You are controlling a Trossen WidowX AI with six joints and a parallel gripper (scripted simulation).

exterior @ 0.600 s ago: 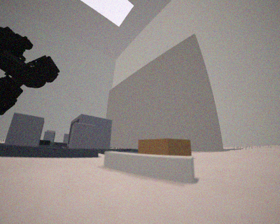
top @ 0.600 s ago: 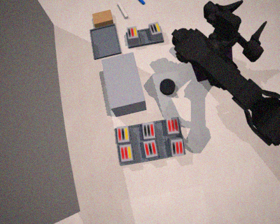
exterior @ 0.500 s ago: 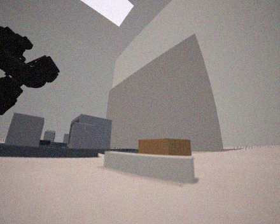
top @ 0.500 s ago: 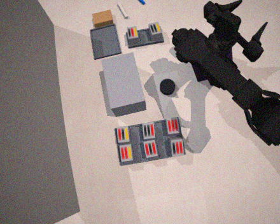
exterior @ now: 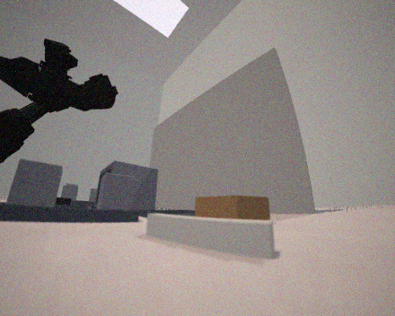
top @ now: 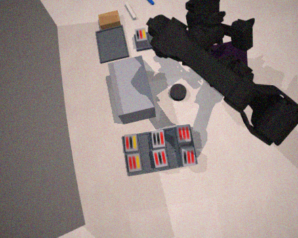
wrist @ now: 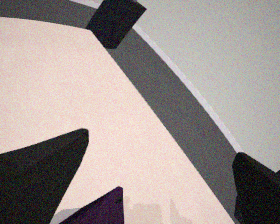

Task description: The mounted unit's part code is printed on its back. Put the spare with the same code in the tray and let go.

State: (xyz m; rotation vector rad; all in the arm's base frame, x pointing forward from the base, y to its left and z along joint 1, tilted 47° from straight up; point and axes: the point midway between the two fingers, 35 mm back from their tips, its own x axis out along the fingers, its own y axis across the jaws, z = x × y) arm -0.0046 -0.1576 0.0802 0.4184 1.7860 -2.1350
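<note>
My gripper [wrist: 165, 150] is open and empty, its two black fingers wide apart in the wrist view. In the top view it is high at the upper right, away from the spares; its fingers blend into the dark arm. A dark rack [top: 145, 153] holds several spares with striped code labels, such as a red-black-yellow one [top: 131, 143] and a red-red-yellow one [top: 134, 162]. The dark tray [top: 112, 44] holds nothing. Beside it, a unit with a black-red-yellow label [top: 140, 34] stands on a small dark base [top: 143, 46]; the arm hides the base's right part.
A large grey box [top: 133, 89] stands between tray and rack, a black disc [top: 178, 92] right of it. A wooden block [top: 109, 19] [exterior: 232, 207] and a white bar [top: 130, 11] [exterior: 208, 234] are near the tray. The black arm [top: 203, 64] [exterior: 27, 81] spans the upper right.
</note>
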